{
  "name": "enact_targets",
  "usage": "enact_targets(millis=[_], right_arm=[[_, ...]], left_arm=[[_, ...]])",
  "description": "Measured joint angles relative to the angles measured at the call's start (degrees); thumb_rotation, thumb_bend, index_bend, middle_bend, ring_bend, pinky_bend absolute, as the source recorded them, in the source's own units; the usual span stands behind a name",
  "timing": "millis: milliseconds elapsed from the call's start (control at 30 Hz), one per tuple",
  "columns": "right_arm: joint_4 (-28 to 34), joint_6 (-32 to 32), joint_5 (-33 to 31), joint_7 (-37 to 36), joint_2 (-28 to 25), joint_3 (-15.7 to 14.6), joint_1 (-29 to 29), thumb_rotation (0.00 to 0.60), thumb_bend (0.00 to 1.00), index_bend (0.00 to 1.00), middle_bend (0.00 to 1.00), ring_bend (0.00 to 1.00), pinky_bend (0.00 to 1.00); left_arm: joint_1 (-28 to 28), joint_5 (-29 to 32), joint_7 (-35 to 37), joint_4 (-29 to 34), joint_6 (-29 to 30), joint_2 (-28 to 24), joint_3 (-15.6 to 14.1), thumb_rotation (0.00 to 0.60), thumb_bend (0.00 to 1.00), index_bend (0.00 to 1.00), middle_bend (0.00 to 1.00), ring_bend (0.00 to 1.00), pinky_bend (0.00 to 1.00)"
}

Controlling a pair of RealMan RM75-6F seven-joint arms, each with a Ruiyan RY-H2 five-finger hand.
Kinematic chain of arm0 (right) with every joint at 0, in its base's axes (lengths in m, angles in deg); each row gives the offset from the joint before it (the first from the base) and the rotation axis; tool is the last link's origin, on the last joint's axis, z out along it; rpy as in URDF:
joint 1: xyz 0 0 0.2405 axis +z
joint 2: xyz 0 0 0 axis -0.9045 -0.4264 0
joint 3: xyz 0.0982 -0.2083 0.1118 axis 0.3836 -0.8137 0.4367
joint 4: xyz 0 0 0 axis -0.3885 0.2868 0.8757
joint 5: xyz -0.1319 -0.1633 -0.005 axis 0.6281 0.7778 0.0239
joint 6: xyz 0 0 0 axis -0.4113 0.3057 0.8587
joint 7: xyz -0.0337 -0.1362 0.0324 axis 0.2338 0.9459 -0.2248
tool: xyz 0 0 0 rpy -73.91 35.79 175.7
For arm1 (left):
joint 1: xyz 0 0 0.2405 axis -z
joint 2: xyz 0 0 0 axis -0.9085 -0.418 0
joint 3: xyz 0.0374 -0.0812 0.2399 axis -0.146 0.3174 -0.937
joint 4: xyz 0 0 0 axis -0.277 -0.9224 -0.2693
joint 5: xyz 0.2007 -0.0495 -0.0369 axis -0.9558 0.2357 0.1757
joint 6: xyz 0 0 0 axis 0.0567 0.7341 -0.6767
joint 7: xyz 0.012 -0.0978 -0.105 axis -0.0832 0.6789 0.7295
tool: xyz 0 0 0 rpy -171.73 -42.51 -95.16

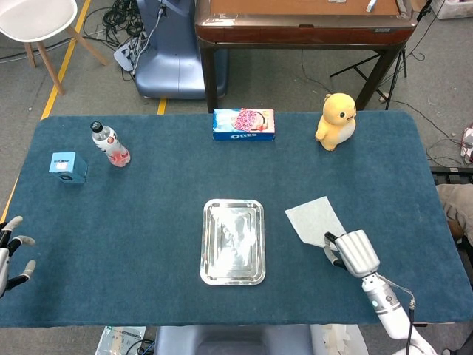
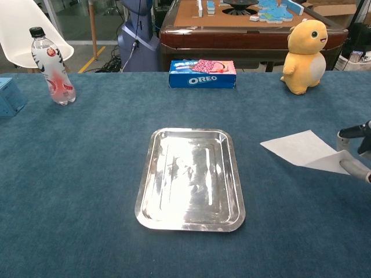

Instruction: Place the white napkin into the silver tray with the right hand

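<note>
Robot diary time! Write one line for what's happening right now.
right hand pinches white napkin, near edge lifted | silver tray empty | left hand open, idle

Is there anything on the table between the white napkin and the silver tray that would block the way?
Nothing visible. Only bare blue tabletop lies between the white napkin, pinched by the right hand, and the empty silver tray.
</note>
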Motion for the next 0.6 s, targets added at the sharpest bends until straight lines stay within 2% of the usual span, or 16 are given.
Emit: enact_targets(millis=[300,600], right_arm=[[6.76,-0.43,-0.53,3.13,-2.11,2.35,1.34,0.6,0.44,0.6,1.0,1.0,1.0],[15.62,1.38,-3.14,12.38,-3.31,6.8,4.16,0.6,0.46,0.61,1.0,1.0,1.0]], left_arm=[[0.09,-0.65,0.2,0.35,-0.44,-0.14,-0.45,0.6,0.3,0.41,0.11,0.09,0.35],[-0.21,-0.62,0.54,1.04,0.09,-1.06,-0.29,0.6,0.3,0.41,0.11,0.09,0.35]])
